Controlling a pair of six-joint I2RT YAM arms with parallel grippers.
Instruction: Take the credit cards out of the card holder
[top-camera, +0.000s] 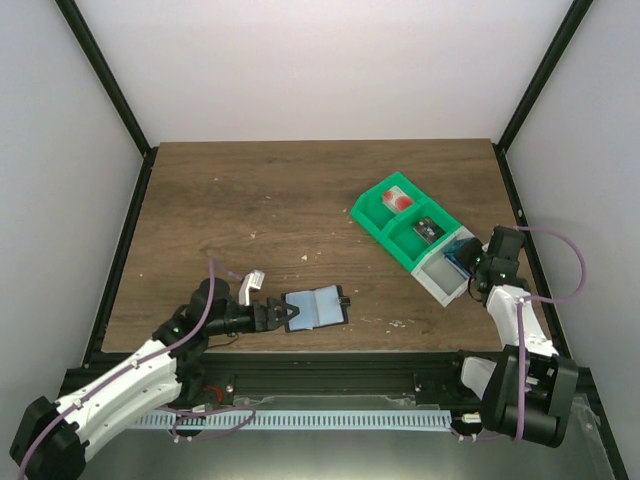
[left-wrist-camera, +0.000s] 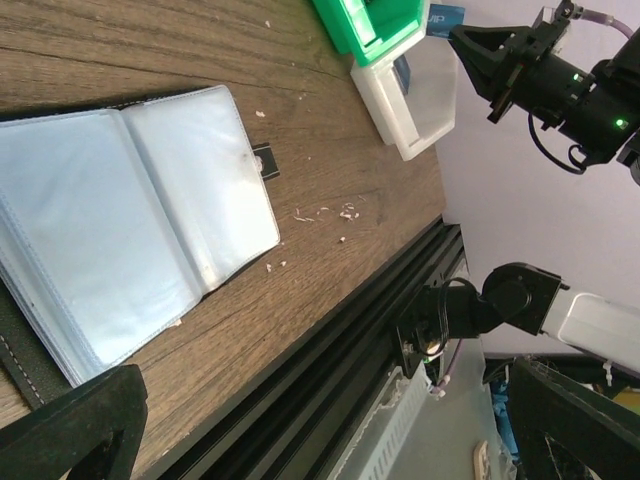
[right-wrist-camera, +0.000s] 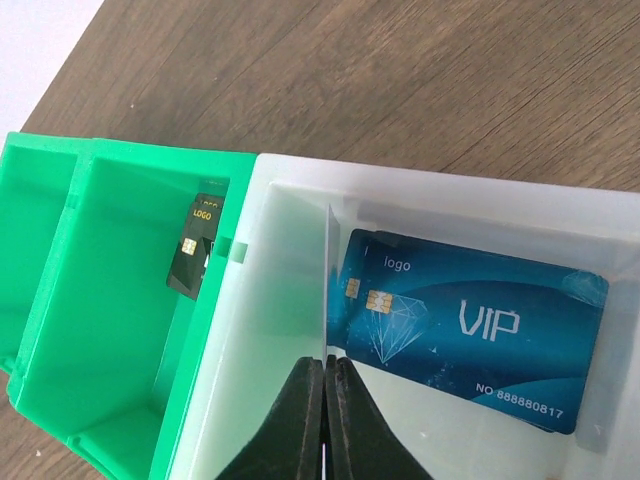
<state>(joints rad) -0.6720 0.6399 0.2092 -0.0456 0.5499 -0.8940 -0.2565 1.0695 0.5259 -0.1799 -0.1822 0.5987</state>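
The card holder (top-camera: 316, 307) lies open on the table near the front edge, its pale blue-grey slots (left-wrist-camera: 130, 240) facing up and a small black tab (left-wrist-camera: 265, 160) on its right edge. My left gripper (top-camera: 283, 314) stands open at the holder's left edge, with nothing between its fingers (left-wrist-camera: 85, 430). My right gripper (right-wrist-camera: 327, 375) is shut on a credit card (right-wrist-camera: 327, 280) seen edge-on, held upright over the clear-white tray (right-wrist-camera: 280, 300). A blue VIP credit card (right-wrist-camera: 470, 330) stands in that tray.
A green tray (top-camera: 362, 212) joins the clear-white tray (top-camera: 440, 280) on its left. It holds a white card with a red blotch (top-camera: 398, 198) and a black card (right-wrist-camera: 195, 245). Pale crumbs (left-wrist-camera: 325, 212) lie on the wood. A black rail (left-wrist-camera: 330, 330) runs along the table's front edge.
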